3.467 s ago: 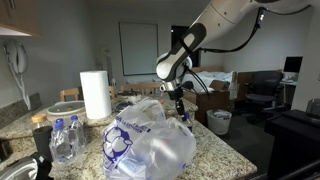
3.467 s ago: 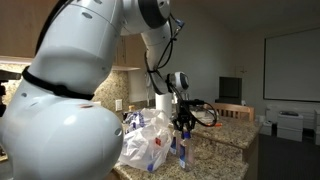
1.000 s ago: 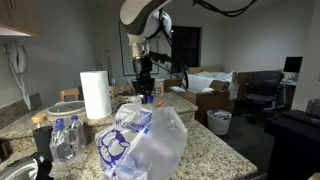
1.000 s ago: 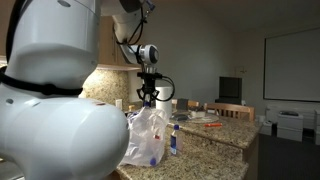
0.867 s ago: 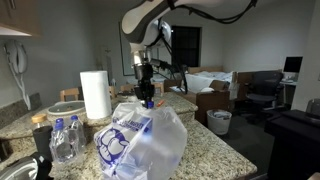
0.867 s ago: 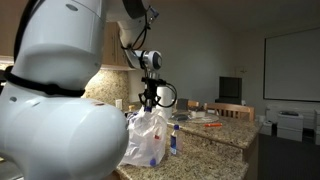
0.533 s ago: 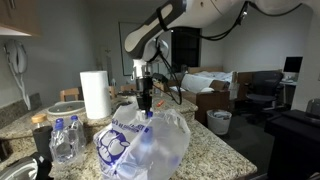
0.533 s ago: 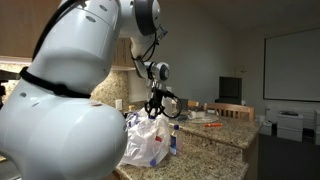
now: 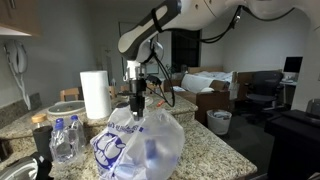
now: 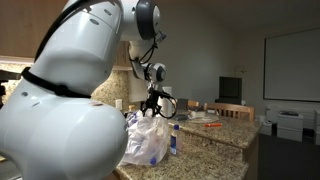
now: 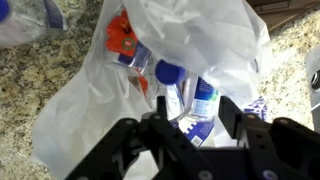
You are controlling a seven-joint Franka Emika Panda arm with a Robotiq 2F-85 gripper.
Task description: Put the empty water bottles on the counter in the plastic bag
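Translucent white plastic shopping bag [image 9: 140, 148] with blue print stands slumped on the speckled beige-brown granite tabletop [image 9: 208, 140], mouth upward, sides crinkled.

- Black robot hand [image 9: 137, 103] hangs directly over the bag mouth, just above the film. Wrist view: fingers spread apart, nothing pinched between them.
- Through the opening, small clear water bottles with blue caps and blue-and-white labels [image 11: 203, 100] lie inside the bag, one cap visible. An orange-red patch shows beside them; cannot tell what it is.
- More bottles of the same kind [image 9: 63, 140] stand in a cluster on the tabletop, right beside the bag, near the white paper towel roll [image 9: 95, 95]. One further bottle [image 10: 172, 140] stands just beside the bag.

Step in hand, as judged: drop-off into the bag, with the task part done.

Next move calls for: lifting straight up clear of the thin film so the bag is not snagged or dragged, then crossing to a standing bottle and closing on it.

Bag looks light and floppy; its mouth could collapse shut if brushed.
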